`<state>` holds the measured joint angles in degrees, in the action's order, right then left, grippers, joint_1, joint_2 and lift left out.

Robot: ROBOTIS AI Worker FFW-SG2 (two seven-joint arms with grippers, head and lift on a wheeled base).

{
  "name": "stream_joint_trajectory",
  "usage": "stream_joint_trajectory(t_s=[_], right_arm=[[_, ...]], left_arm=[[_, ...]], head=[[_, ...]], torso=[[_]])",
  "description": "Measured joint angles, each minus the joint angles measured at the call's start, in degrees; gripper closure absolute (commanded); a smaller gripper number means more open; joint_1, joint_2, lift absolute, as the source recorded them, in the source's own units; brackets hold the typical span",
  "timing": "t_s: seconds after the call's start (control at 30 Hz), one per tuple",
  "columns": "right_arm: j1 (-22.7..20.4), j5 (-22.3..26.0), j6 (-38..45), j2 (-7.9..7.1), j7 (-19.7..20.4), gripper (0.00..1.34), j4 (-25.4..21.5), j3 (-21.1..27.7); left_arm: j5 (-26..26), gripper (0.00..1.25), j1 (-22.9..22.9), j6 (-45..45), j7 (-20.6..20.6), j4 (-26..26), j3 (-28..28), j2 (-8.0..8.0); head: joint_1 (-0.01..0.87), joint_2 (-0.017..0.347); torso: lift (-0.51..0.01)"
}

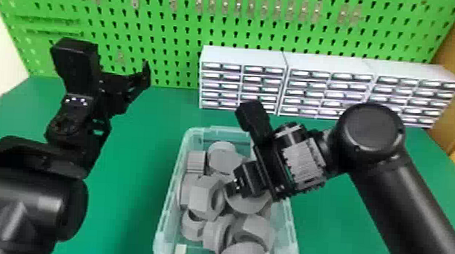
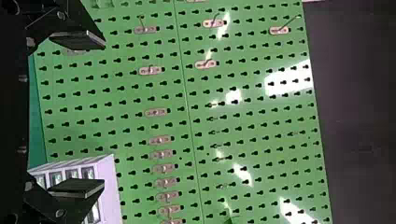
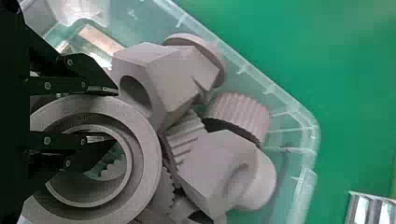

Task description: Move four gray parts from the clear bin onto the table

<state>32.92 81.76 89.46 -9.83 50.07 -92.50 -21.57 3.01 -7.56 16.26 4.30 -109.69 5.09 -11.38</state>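
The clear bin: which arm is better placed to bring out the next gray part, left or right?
Right, I'd judge: the right gripper is down in the clear bin, gripping a gray ring, while the left gripper is raised before the green pegboard.

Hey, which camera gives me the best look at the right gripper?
The right wrist view: it shows both fingers of the right gripper close up, gripping the big gray ring. The head view shows the gripper smaller, from above, over the clear bin.
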Motion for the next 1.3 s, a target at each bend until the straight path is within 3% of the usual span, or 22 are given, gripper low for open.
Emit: stream_joint_trajectory(t_s=[0.33, 0.63, 0.83, 1.3], right_arm=[[0.68, -5.28, -2.9, 1.98, -0.02, 1.07, -0.85, 6.35], [-0.7, -10.42, -7.96, 2.48, -0.21, 1.07, -0.92, 11.55], [-2.96, -14.43, -12.93, 2.54, -2.65, 1.07, -1.08, 14.81], [-7.23, -23.37, -18.79, 3.19, -2.7, 1.07, -2.06, 20.03]], left_arm=[[-0.2, 0.22, 0.17, 0.0, 0.0, 0.0, -0.11, 0.13], [-0.11, 0.23, 0.62, 0.0, 0.0, 0.0, -0.46, 0.07], [0.11, 0.23, 1.09, 0.0, 0.0, 0.0, -0.83, 0.07], [1.29, 0.23, 2.11, 0.13, -0.25, 0.0, -1.79, 0.02]], head=[[0.678, 0.034], [0.678, 0.034], [0.678, 0.034], [0.678, 0.034]], torso=[[-0.05], [-0.05], [-0.05], [-0.05]])
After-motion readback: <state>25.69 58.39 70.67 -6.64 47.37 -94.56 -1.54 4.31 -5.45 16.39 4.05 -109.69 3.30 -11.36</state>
